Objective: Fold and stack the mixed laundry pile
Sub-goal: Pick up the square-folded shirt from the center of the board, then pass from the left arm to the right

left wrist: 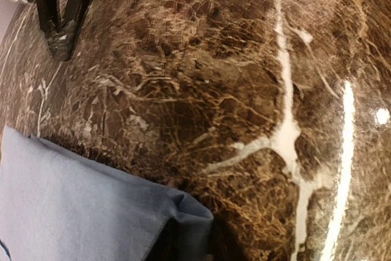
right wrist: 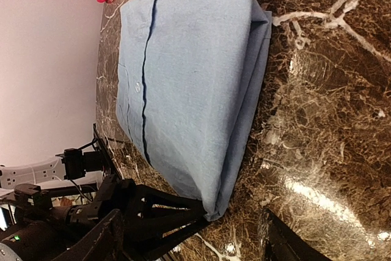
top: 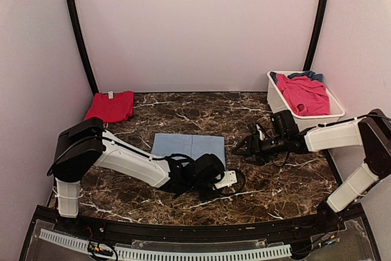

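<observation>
The light-blue shirt (top: 189,146) lies folded flat in a rectangle at the middle of the marble table (top: 287,181). Its layered right edge faces the right gripper (top: 241,150), which hovers just beside it, jaws wide and holding nothing. The left gripper (right wrist: 194,212) sits at the shirt's near right corner with narrow jaws, but I cannot tell whether they grip the cloth. Broad marble separates the shirt from the folded red garment (top: 110,106) at the back left and from the white tub (top: 276,99) at the back right, which holds a pink-red garment (top: 305,95) and a darker blue piece (top: 313,76).
</observation>
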Robot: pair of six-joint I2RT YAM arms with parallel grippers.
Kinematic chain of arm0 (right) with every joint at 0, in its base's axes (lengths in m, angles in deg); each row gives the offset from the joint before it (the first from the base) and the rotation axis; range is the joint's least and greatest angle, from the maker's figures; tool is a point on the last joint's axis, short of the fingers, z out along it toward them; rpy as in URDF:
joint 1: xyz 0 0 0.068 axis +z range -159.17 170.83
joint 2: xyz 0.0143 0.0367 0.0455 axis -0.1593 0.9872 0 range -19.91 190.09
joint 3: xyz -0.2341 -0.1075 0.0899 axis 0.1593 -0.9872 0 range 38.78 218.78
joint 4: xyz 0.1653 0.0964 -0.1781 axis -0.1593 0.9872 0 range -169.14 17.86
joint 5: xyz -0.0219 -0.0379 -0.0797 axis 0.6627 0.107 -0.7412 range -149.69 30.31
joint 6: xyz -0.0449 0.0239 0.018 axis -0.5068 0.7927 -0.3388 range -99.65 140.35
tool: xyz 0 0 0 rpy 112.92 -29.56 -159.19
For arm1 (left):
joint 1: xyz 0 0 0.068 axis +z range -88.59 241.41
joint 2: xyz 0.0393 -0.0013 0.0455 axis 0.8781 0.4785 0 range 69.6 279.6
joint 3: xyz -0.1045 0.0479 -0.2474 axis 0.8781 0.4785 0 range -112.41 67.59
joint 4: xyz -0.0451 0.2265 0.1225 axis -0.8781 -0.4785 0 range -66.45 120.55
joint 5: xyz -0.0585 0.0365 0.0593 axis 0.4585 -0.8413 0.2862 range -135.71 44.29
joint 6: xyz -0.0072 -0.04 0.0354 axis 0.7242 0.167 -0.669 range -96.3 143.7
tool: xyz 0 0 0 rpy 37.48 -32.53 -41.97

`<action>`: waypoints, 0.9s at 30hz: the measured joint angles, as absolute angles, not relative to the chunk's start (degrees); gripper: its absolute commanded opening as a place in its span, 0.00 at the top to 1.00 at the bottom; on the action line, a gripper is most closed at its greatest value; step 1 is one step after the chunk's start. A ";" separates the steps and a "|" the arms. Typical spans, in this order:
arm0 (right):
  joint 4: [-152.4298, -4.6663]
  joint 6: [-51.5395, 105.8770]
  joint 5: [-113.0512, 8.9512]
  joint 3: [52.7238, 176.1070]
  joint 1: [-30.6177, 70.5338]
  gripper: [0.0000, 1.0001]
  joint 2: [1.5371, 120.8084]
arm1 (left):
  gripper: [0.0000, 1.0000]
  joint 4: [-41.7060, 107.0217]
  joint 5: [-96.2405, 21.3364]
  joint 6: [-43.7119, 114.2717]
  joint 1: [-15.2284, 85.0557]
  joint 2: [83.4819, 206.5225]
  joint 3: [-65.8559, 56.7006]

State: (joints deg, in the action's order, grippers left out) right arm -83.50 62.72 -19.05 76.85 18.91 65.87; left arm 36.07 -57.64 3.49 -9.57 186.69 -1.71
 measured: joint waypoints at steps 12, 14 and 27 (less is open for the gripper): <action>-86.43 64.06 -17.58 76.36 18.97 0.27 70.39 | 1.00 38.67 -58.12 3.67 -9.57 181.97 3.71; -87.33 64.58 -17.12 76.36 19.21 0.27 71.53 | 1.00 39.44 -57.40 4.00 -9.57 179.44 5.24; -96.73 72.34 -14.59 76.43 22.91 0.19 78.13 | 1.00 42.30 -55.36 4.89 -9.20 174.67 7.36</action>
State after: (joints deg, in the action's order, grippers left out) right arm -96.73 72.34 -14.59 76.43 22.91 78.13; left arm 42.30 -55.36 4.89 -9.20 174.67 7.36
